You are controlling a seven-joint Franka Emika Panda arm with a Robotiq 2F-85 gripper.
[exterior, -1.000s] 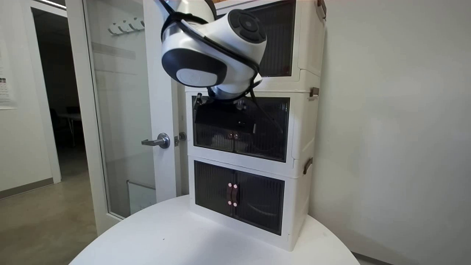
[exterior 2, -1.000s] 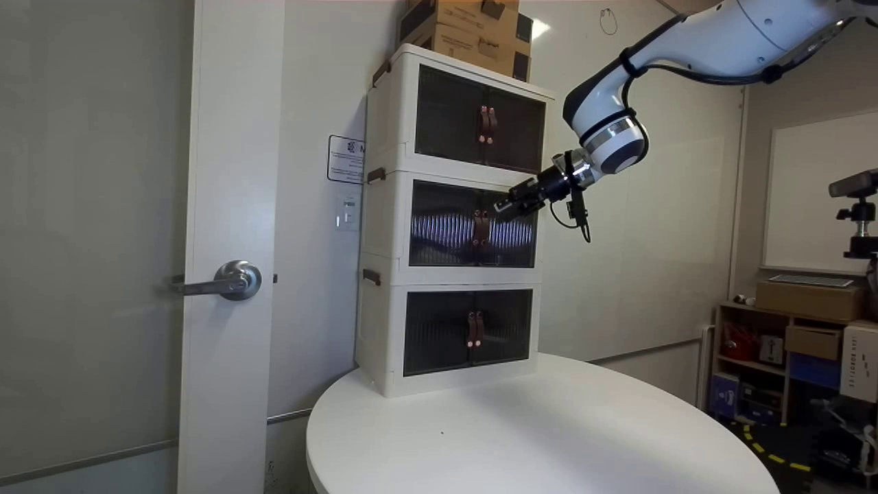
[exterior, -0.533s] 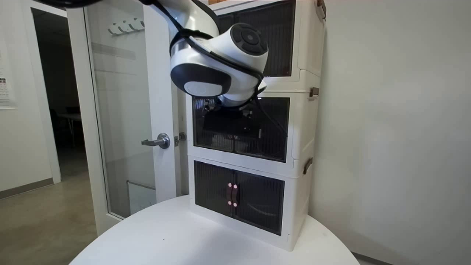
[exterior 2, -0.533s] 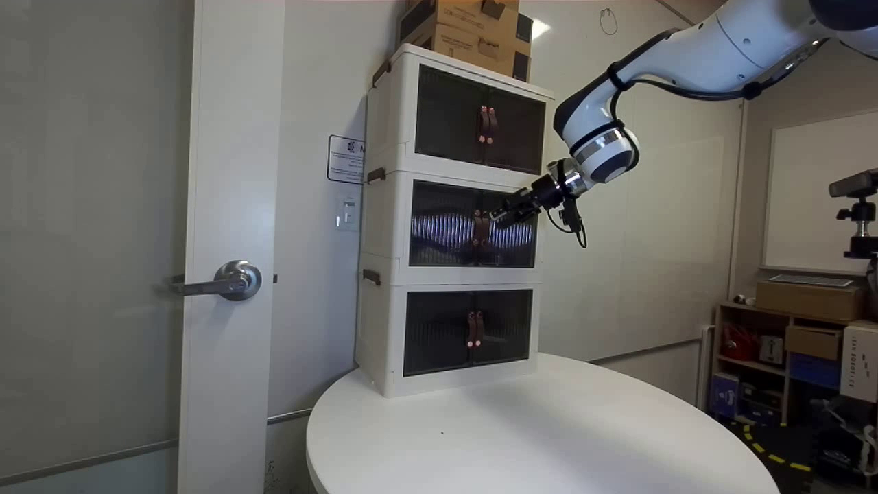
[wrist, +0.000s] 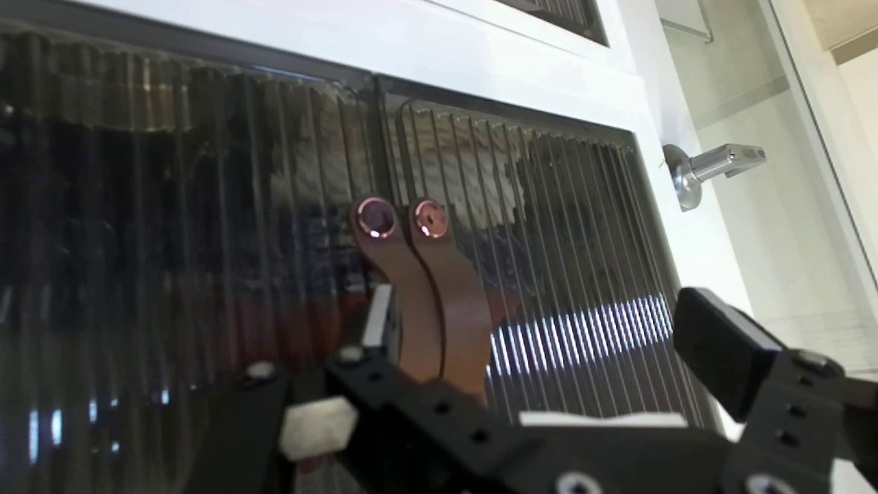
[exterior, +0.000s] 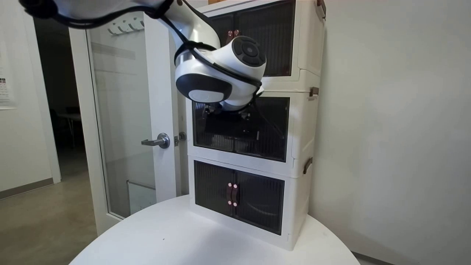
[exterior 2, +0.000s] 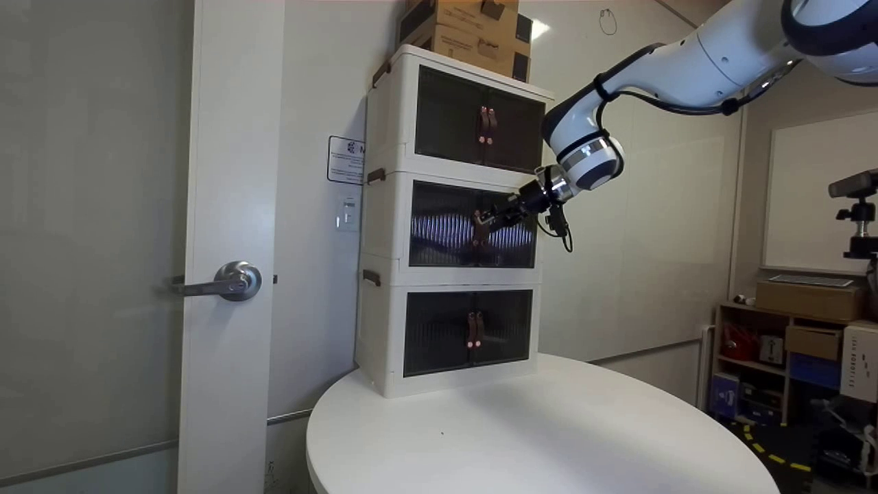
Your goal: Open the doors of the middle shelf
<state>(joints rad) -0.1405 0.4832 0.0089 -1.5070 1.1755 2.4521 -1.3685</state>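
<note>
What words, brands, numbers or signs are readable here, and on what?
"LEAN ROBOTICS", it seems: sideways on the white box.
"M" or "N": wall sign, partly hidden; its smaller lines are unreadable.
Too small or blurred: print on the cardboard boxes up high; the posted paper.

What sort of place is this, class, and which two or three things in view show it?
Probably a robotics lab or an office room: there is a robot arm, what looks like a camera on a mount, and a framed whiteboard.
</note>
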